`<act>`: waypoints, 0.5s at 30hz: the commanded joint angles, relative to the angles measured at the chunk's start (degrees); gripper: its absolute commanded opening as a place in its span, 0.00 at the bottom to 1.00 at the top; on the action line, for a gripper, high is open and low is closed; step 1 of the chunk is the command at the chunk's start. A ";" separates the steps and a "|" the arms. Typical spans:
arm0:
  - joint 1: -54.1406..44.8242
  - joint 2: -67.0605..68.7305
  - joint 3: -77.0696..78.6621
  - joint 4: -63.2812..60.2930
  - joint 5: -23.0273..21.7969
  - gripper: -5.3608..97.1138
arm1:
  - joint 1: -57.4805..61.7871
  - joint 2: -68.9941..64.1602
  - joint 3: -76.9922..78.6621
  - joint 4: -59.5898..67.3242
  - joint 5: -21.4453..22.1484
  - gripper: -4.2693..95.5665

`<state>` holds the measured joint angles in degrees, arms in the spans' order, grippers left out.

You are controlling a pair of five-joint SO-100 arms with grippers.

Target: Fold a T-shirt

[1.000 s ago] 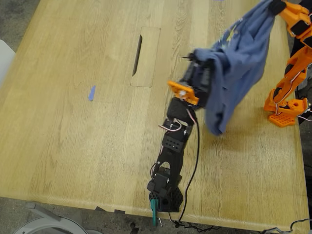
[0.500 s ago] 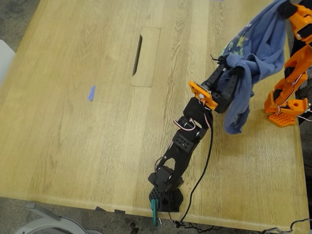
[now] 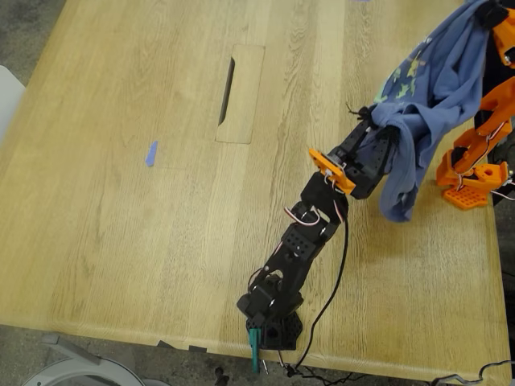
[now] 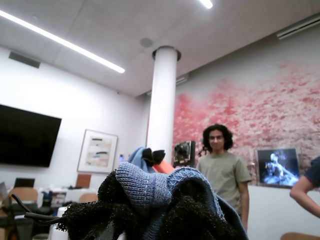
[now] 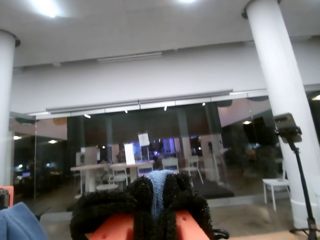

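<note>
In the exterior view, the table point(image 3: 121, 241) has wide bare wood toward nine o'clock, with only a blue tape piece point(image 3: 150, 153) and a slot point(image 3: 228, 79). At two o'clock the T-shirt point(image 3: 426, 88) hangs bunched in the air, its print point(image 3: 406, 71) showing. My first gripper point(image 3: 374, 114) is clamped on its lower fold and my second gripper point(image 3: 492, 10) is pinching its top, close to the table's three o'clock edge.

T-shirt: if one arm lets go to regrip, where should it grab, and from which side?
Probably the hanging tail of the T-shirt. It droops beside the black arm as a narrow bunched lobe with nothing holding it. Come in from the exterior view's bottom and close across it.
</note>
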<state>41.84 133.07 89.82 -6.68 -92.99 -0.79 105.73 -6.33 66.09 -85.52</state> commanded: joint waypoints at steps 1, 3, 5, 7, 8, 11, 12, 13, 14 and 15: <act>-0.62 4.66 0.26 -2.29 -0.53 0.05 | -0.35 0.70 -0.79 0.44 -0.53 0.07; -1.32 6.33 2.55 -2.81 -0.44 0.05 | -0.09 0.97 -0.88 1.76 -0.44 0.07; -3.16 8.61 5.89 -2.99 -0.97 0.05 | 0.88 1.32 -0.88 4.57 -0.18 0.07; -5.45 9.84 8.79 -2.99 -2.11 0.05 | 1.41 0.70 -0.97 6.86 -0.09 0.07; -6.15 10.55 10.28 -3.08 -2.37 0.05 | 1.32 0.00 -0.97 7.38 0.09 0.07; -8.70 11.60 16.00 -4.75 -3.60 0.05 | 1.76 -1.67 -1.05 10.81 0.44 0.07; -9.84 11.95 17.84 -5.01 -4.04 0.05 | 2.11 -1.85 -1.05 12.57 0.62 0.07; -10.90 12.22 19.42 -5.27 -4.48 0.05 | 2.64 -2.02 -1.05 14.33 0.88 0.07; -11.87 12.66 20.57 -5.27 -4.92 0.05 | 3.08 -2.11 -1.14 16.08 0.97 0.07; -12.66 12.83 21.36 -5.27 -5.36 0.05 | 3.78 -2.11 -1.14 18.11 1.23 0.07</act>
<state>31.64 142.21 111.01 -9.40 -97.03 2.11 103.71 -6.24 81.91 -84.64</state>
